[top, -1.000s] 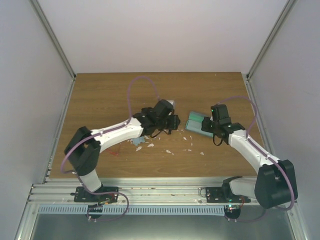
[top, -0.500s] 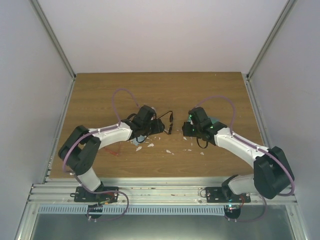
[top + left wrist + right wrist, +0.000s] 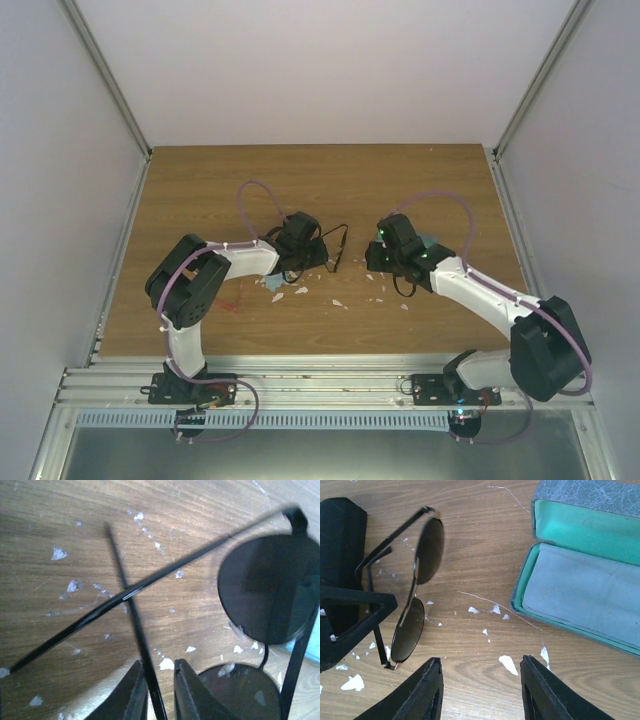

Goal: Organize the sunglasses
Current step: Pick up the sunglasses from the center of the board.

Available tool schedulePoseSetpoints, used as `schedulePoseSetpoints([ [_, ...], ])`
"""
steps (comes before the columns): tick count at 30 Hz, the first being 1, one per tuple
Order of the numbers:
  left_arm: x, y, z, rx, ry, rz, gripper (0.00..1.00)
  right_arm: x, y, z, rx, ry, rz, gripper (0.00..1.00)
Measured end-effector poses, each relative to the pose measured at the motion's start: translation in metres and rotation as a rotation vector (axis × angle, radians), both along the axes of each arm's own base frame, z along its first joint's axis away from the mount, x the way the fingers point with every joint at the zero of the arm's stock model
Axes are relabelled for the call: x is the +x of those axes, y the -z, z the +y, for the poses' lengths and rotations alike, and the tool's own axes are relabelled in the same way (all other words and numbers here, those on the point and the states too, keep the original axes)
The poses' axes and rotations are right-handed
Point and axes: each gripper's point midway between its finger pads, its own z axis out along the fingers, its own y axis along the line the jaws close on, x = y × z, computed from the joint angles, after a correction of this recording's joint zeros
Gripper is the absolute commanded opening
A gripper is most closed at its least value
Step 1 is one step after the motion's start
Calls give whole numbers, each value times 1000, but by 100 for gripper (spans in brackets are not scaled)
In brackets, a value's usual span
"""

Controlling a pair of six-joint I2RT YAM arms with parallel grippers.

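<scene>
The sunglasses [image 3: 336, 247] have a thin black wire frame and dark round lenses; they sit mid-table between my two grippers, tilted on edge. My left gripper [image 3: 316, 250] is closed narrowly on one slim temple [image 3: 135, 630]; the temple lies against one finger [image 3: 137, 687], with a small gap at the other. The lenses [image 3: 267, 587] are just right of the jaws. My right gripper [image 3: 378, 258] is open and empty, low over bare wood [image 3: 481, 661], with the sunglasses [image 3: 427, 550] to its left.
An open case [image 3: 580, 580] with teal lining and a grey-blue cloth lies right of the right gripper, partly under that arm [image 3: 432, 243]. White flakes [image 3: 300, 291] dot the wood.
Over the last second both grippers moved left, the left one lowering and uncovering the sunglasses. Since half a second ago the left elbow swung inward; the sunglasses and the right gripper hardly moved.
</scene>
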Motion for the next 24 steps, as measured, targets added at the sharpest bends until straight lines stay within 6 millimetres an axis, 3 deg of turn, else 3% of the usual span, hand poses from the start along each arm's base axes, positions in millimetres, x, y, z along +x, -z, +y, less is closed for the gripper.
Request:
schedulePoseSetpoints([
  [5, 3, -4, -4, -9, 19, -27, 0, -1, -6, 7, 51, -7, -10, 43],
  [13, 2, -8, -5, 4, 37, -46, 0, -9, -10, 31, 150, -16, -2, 49],
  [18, -5, -28, -11, 35, 31, -107, 0, -11, -9, 44, 196, 18, 19, 51],
  [24, -15, -45, -18, 79, 27, -163, 0, 5, -21, 60, 212, 67, -2, 51],
])
